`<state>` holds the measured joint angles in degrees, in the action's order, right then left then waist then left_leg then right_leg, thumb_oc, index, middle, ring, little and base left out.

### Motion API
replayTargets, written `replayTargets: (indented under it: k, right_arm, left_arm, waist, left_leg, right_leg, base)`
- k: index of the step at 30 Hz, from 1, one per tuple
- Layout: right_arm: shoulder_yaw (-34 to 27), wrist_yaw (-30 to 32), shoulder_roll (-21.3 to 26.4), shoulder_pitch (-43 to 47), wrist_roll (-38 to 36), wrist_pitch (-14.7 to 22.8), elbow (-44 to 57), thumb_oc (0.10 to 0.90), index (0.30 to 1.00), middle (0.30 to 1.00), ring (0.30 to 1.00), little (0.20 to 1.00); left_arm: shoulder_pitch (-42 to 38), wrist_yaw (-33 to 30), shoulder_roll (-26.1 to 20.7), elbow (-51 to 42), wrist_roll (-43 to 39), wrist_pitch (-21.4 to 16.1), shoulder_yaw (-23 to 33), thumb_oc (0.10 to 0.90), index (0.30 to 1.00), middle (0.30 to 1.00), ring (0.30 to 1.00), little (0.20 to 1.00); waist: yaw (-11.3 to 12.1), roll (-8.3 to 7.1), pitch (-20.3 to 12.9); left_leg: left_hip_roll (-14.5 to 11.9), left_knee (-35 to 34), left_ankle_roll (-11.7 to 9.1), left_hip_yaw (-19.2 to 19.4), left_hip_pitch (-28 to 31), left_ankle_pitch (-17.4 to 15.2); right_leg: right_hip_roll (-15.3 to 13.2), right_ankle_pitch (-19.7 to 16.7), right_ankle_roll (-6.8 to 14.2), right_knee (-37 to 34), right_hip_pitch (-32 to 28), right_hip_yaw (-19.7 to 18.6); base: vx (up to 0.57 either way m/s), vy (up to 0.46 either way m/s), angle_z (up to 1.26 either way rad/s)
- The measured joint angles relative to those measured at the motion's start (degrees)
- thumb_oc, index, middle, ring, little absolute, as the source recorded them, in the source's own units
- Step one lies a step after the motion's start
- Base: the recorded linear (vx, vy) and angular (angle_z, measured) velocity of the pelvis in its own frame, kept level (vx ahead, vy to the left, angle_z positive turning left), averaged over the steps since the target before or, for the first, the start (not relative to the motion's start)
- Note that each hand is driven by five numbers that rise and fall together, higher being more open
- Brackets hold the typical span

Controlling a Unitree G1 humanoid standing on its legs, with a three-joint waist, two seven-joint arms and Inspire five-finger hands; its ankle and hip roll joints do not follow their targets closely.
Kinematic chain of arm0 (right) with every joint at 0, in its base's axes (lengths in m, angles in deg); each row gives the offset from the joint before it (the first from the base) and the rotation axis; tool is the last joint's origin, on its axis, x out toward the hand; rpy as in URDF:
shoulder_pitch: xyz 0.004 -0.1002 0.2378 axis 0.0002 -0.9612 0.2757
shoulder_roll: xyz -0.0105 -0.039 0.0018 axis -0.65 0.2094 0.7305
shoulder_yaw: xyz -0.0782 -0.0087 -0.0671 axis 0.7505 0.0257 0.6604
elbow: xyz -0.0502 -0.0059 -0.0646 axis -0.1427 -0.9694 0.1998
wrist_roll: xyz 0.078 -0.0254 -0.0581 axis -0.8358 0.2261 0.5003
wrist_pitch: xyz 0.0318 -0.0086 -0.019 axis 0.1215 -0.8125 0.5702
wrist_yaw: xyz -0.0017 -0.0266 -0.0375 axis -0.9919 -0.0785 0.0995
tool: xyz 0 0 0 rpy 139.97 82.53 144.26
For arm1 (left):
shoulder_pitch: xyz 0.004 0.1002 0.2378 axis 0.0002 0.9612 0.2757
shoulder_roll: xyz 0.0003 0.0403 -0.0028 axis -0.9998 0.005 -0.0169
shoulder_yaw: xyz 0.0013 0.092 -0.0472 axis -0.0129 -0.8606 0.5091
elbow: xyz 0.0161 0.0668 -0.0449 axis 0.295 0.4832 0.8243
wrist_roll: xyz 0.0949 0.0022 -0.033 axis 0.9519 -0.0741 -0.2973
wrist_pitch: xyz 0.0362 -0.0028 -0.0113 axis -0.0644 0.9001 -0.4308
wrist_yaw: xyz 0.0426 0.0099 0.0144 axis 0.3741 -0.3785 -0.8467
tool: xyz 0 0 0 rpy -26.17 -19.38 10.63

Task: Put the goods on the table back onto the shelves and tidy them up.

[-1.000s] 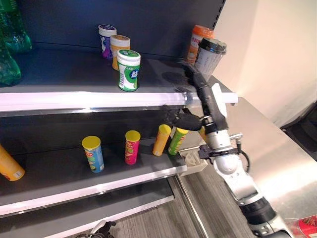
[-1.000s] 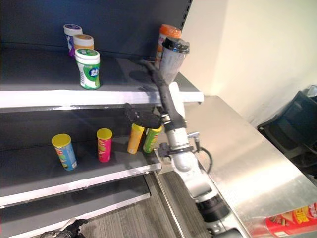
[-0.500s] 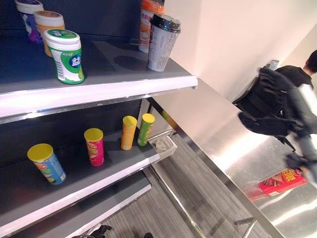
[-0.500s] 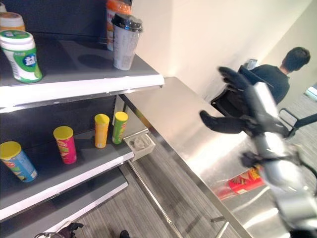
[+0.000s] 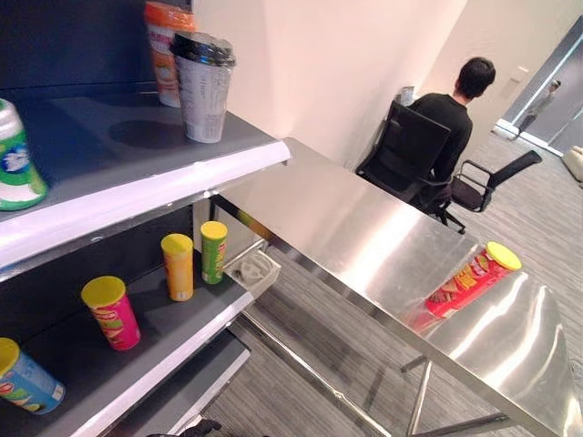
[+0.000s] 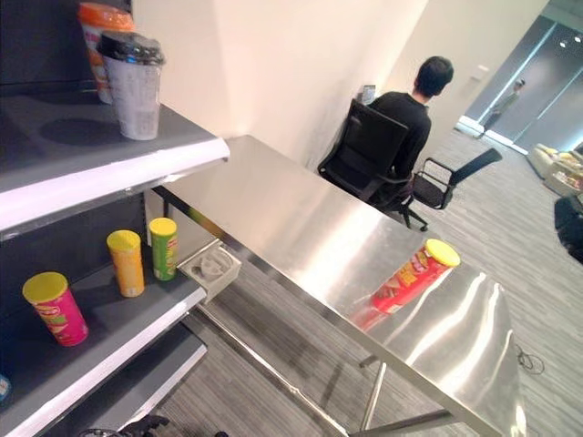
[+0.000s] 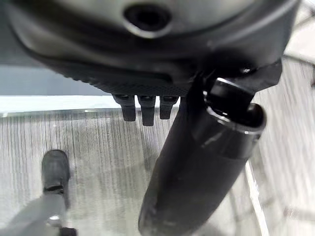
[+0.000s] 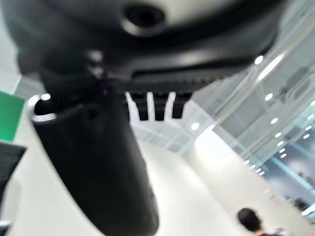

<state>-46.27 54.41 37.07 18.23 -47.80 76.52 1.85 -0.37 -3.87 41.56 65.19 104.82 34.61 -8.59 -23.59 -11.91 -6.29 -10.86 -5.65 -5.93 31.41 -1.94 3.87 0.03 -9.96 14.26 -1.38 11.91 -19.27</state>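
Observation:
A red chip can [image 5: 471,279] with a yellow lid stands upright on the steel table [image 5: 346,228], near its right end. On the top shelf [image 5: 137,182] a black-lidded cup [image 5: 202,86] stands upright in front of an orange-lidded tub [image 5: 164,36], with a green and white jar [image 5: 14,164] further left. The lower shelf holds a yellow can [image 5: 178,266], a green can [image 5: 213,252], a pink can [image 5: 111,312] and a blue can [image 5: 23,378]. My left hand [image 7: 197,167] hangs over the floor, open and empty. My right hand [image 8: 98,167] is raised, open and empty.
A person sits with their back to me in a black office chair [image 5: 414,150] beyond the table's far side. A small white tray [image 5: 253,270] hangs at the lower shelf's right end. Grey plank floor runs under the table, between its legs [image 5: 414,410].
My right hand has left the black-lidded cup on the top shelf and swung away to the right. The camera has turned right toward the table.

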Motion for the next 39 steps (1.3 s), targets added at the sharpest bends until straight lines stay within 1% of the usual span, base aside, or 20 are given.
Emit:
replayTargets:
  k: [2,3,4,6,7,8,10,11,12,13,14,16,21,25,27,28,30,33,37,39]
  right_arm:
    - [0.6,0.8,-0.4,-0.2,0.7,0.1,-0.1,0.8,0.9,0.9,0.9,0.9]
    - [3.8,0.8,-2.0,2.7,1.4,0.1,-0.6,0.8,0.9,0.9,0.9,0.9]
    - [5.4,0.8,-2.6,4.7,1.8,0.1,-0.4,0.8,0.9,0.9,0.9,0.9]
    - [5.6,1.0,-4.5,7.4,2.7,1.0,0.0,0.8,0.9,0.9,0.9,0.9]
    - [3.7,3.8,-11.1,8.6,2.1,0.2,-0.5,0.8,0.9,0.9,0.9,0.9]
    - [3.3,4.9,-12.7,8.1,1.6,-0.4,-1.3,0.8,0.9,0.9,0.9,0.9]
    - [3.8,4.9,-10.9,7.9,0.8,-0.9,-2.9,0.8,0.9,0.9,0.9,0.9]
    - [7.4,4.3,-12.5,12.7,1.0,-0.2,-5.2,0.8,0.9,0.9,0.9,0.9]
    - [9.1,4.3,-12.9,14.7,-0.1,-0.6,-5.9,0.8,0.9,0.9,0.9,0.9]
    - [9.4,4.0,-13.8,14.9,-1.7,-0.3,-6.7,0.8,0.9,0.9,0.9,0.9]
    - [10.5,3.2,-15.9,11.0,-5.5,-1.7,-7.3,0.8,0.9,0.9,0.9,0.9]
    - [10.9,1.9,-16.2,10.7,-7.4,-2.1,-7.3,0.8,0.9,0.9,0.9,0.9]
    - [12.2,-2.8,-16.5,11.3,-12.4,-1.9,-7.2,0.8,0.9,0.9,0.9,0.9]
    - [17.3,-8.8,-16.5,8.0,-14.7,-1.1,-2.3,0.8,0.9,0.9,0.9,0.9]
    - [22.9,-12.0,-16.3,9.2,-17.1,-1.1,-0.7,0.8,0.9,0.9,0.9,0.9]
    - [24.3,-13.4,-16.1,10.2,-17.3,-1.4,0.1,0.8,0.9,0.9,0.9,0.9]
    - [25.9,-14.5,-16.3,9.5,-18.1,-1.7,0.2,0.8,0.9,0.9,0.9,0.9]
    - [25.5,-15.0,-16.3,6.4,-18.5,-1.4,0.2,0.8,0.9,0.9,0.9,0.9]
    - [25.4,-15.7,-16.6,6.0,-18.5,-1.5,-0.3,0.8,0.9,0.9,0.9,0.9]
    - [26.5,-15.8,-16.5,6.0,-18.6,-1.7,-0.3,0.8,0.9,0.9,0.9,0.9]
  left_arm:
    - [-1.2,0.9,-0.2,-0.1,0.0,0.2,-1.8,0.8,0.9,0.9,0.9,0.9]
    - [-3.4,1.1,-1.4,-0.4,0.0,0.4,-5.7,0.8,0.9,0.9,0.9,0.9]
    - [-4.6,1.8,-2.5,-1.4,0.0,0.5,-7.6,0.8,0.9,0.9,0.9,0.9]
    - [-7.2,2.0,-0.8,-0.6,0.0,0.5,-5.2,0.8,0.9,0.9,0.9,0.9]
    - [-10.8,2.0,0.4,-0.8,0.0,0.5,-5.1,0.8,0.9,0.9,0.9,0.9]
    - [-11.8,2.2,0.2,-2.1,0.1,0.1,-6.0,0.8,0.9,0.9,0.9,0.9]
    - [-12.3,2.5,-1.0,-3.9,0.1,-0.7,-7.4,0.8,0.9,0.9,0.9,0.9]
    - [-12.4,1.6,-0.5,-2.5,0.0,-0.1,-5.1,0.8,0.9,0.9,0.9,0.9]
    - [-12.9,1.5,0.2,-1.5,0.0,0.1,-4.3,0.8,0.9,0.9,0.9,0.9]
    - [-13.0,1.7,0.9,-1.1,0.0,-0.1,-4.2,0.8,0.9,0.9,0.9,0.9]
    - [-10.0,1.5,1.2,-1.5,0.0,-0.3,-3.5,0.8,0.9,0.9,0.9,0.9]
    - [-9.1,2.0,1.3,-1.5,0.1,-0.4,-1.4,0.8,0.9,0.9,0.9,0.9]
    - [-7.2,1.6,2.0,-1.5,-0.2,0.2,-0.3,0.8,0.9,0.9,0.9,0.9]
    - [-5.5,1.8,3.0,-1.6,-0.1,0.1,-2.1,0.8,0.9,0.9,0.9,0.9]
    - [-5.1,1.7,2.4,-1.6,-0.3,0.1,-2.5,0.8,0.9,0.9,0.9,0.9]
    - [-5.4,1.9,3.2,-1.6,-0.3,0.1,-2.3,0.8,0.9,0.9,0.9,0.9]
    - [-6.8,1.6,6.6,-1.5,-0.4,0.1,-3.1,0.8,0.9,0.9,0.9,0.9]
    - [-4.7,0.8,6.3,-2.0,0.4,-3.8,-1.1,0.8,0.9,0.9,0.9,0.9]
    - [1.3,0.9,4.4,-1.0,2.2,-2.2,0.6,0.8,0.9,0.9,0.9,0.9]
    - [3.3,1.0,3.5,-1.5,2.4,-1.7,0.1,0.8,0.9,0.9,0.9,0.9]
  waist:
    - [-1.6,-0.66,0.2]
    - [-0.7,-2.13,0.4]
    - [-0.4,-3.5,0.9]
    - [0.8,-1.19,2.9]
    - [1.5,3.03,4.7]
    - [1.4,3.7,4.3]
    - [1.5,-0.33,1.2]
    - [2.2,-0.3,1.8]
    - [4.1,1.45,2.9]
    - [4.2,3.59,3.6]
    - [4.6,4.04,2.7]
    - [5.4,6.15,3.6]
    - [5.9,6.43,3.6]
    - [3.3,4.56,2.0]
    - [6.6,3.64,1.9]
    - [6.9,4.53,2.5]
    - [5.0,4.77,2.9]
    - [6.5,5.12,2.3]
    - [7.5,6.25,3.4]
    - [7.9,8.41,5.1]
  left_leg:
    - [0.7,1.1,0.1,1.9,-0.7,-0.1]
    - [0.6,6.9,2.6,4.6,-2.9,-5.3]
    - [0.6,10.3,4.3,5.9,-3.6,-8.1]
    - [-3.5,13.0,3.2,7.2,-5.2,-5.9]
    - [-8.9,10.7,3.0,10.8,-5.4,-5.5]
    - [-8.4,10.2,1.9,10.9,-5.1,-5.3]
    - [-4.7,19.2,0.1,11.7,-3.7,-9.2]
    - [-5.8,18.1,0.3,11.8,-2.2,-10.1]
    - [-6.5,16.5,-0.1,10.4,-1.9,-9.7]
    - [-7.4,15.5,-1.2,9.2,-1.4,-7.9]
    - [-6.6,10.8,-3.6,10.3,0.9,-4.6]
    - [-7.0,8.0,-4.8,10.8,2.3,-1.4]
    - [-6.9,1.9,-5.6,11.9,5.9,2.6]
    - [-6.2,0.4,-5.7,9.9,6.7,3.6]
    - [-4.4,1.0,-1.6,-4.7,8.1,-1.8]
    - [-4.7,0.4,-3.3,-7.3,9.0,-2.9]
    - [-3.8,0.3,-6.4,-7.4,10.9,-3.1]
    - [-3.4,0.1,-6.1,-7.1,11.2,-3.4]
    - [-3.7,0.3,-6.4,-6.1,10.8,-3.0]
    - [-3.7,0.3,-6.4,-5.9,10.9,-2.9]
  right_leg:
    - [0.0,-0.8,0.5,-0.1,1.7,1.0]
    - [0.7,-8.2,-0.3,-3.2,4.0,4.1]
    - [-0.2,-7.5,0.3,-3.9,4.6,8.6]
    - [0.1,1.6,-4.1,0.7,7.7,17.6]
    - [-1.6,6.4,-5.1,14.6,10.1,26.9]
    - [-3.6,6.7,-4.0,12.8,6.8,27.3]
    - [-13.6,10.4,1.0,-0.5,-3.2,27.4]
    - [-12.8,8.4,2.1,-1.9,-3.4,27.1]
    - [-11.7,10.2,0.9,-1.3,-3.6,26.3]
    - [-10.7,8.3,-1.2,-0.2,-3.4,24.7]
    - [-10.4,2.3,-3.5,-2.6,-7.1,21.4]
    - [-8.7,2.5,-3.7,-3.1,-7.3,21.4]
    - [-7.2,3.4,-5.0,-3.9,-10.3,22.6]
    - [-7.2,4.5,-5.0,-3.9,-11.2,23.7]
    - [-5.7,4.3,-6.2,-1.9,-7.7,16.7]
    - [-5.3,3.9,-6.1,-2.4,-7.8,15.5]
    - [-6.3,3.6,-5.6,-2.8,-9.7,15.2]
    - [-6.7,3.8,-5.2,-3.1,-9.9,14.9]
    - [-6.3,2.7,-5.3,-3.7,-9.1,14.0]
    - [-6.2,2.6,-5.4,-3.7,-9.0,13.8]
  base:
    - [-0.23,-0.007,-0.75]
    - [-0.19,-0.034,-1.6]
    - [-0.16,-0.072,-2.06]
    - [-0.11,-0.116,-1.25]
    - [-0.07,-0.127,-0.33]
    - [-0.06,-0.163,0.15]
    - [-0.06,-0.168,-0.12]
    - [-0.06,-0.192,-0.92]
    - [-0.05,-0.195,-0.94]
    - [0.01,-0.272,-0.37]
    - [0.02,-0.296,-0.08]
    - [0.02,-0.269,-0.07]
    - [0.02,-0.133,0.13]
    - [0.02,-0.1,0.03]
    - [0.06,0.008,-1.44]
    - [0.05,0.044,-1.0]
    - [-0.01,0.039,-0.18]
    - [-0.04,0.038,-0.04]
    - [-0.02,0.018,-0.12]
    - [0.0,0.0,-0.07]
